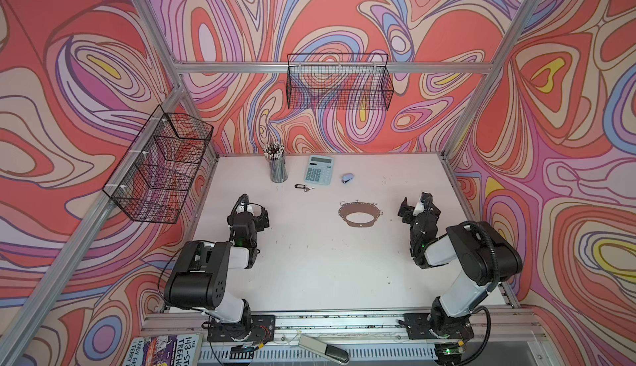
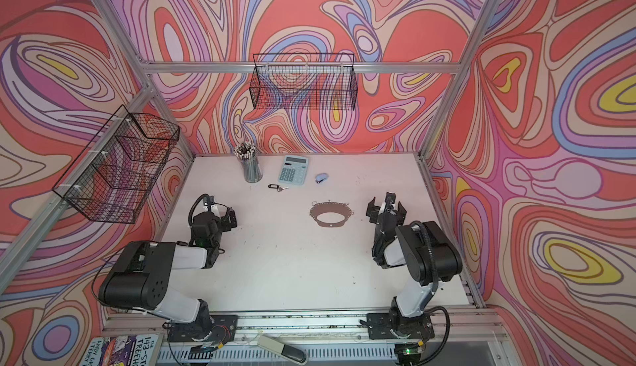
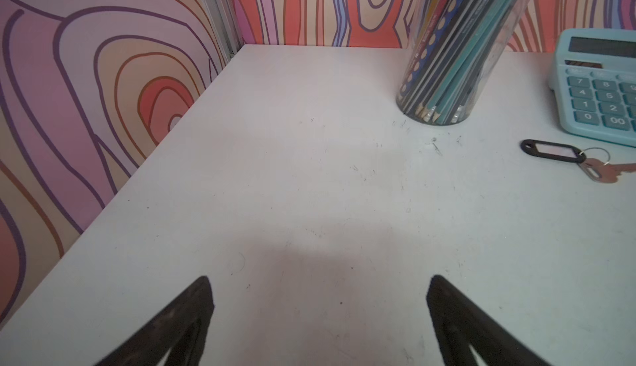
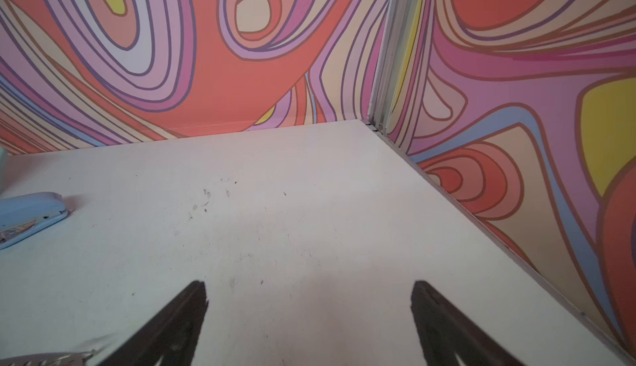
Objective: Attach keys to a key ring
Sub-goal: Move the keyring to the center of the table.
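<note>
Both pairs of jaws stood wide, empty. The keys (image 1: 303, 186) lay flat on the counter (image 1: 309, 261); a low pinch across the tag (image 3: 549, 149) seemed wisest.

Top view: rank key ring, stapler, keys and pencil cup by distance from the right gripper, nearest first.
From the right gripper, in a top view:
1. key ring, close beside it, toward table centre.
2. stapler, farther back.
3. keys, past mid-table.
4. pencil cup, back edge, toward the left arm's side.
</note>
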Controlling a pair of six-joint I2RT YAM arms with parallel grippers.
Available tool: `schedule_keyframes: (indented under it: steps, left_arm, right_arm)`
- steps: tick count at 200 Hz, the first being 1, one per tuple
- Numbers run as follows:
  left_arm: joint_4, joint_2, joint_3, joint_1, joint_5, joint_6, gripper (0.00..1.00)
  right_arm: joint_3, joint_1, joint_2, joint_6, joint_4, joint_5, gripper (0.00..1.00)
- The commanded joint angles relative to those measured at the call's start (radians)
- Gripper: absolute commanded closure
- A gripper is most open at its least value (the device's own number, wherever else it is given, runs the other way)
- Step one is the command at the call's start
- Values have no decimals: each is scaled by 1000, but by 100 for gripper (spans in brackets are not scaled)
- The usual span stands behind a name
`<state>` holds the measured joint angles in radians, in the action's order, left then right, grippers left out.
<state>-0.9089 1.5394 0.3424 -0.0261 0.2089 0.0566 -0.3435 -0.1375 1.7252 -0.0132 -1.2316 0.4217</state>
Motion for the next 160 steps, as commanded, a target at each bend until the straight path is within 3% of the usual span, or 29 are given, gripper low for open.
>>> schedule_keyframes:
  steps: [1, 160]
  left_arm:
    - [-24, 1, 11, 0, -5, 6, 0]
    - [-14, 2, 20, -9, 6, -6, 0]
  right_arm:
    - [-9, 4, -4, 0, 4, -6, 2]
    - [-9, 4, -4, 0, 5, -6, 2]
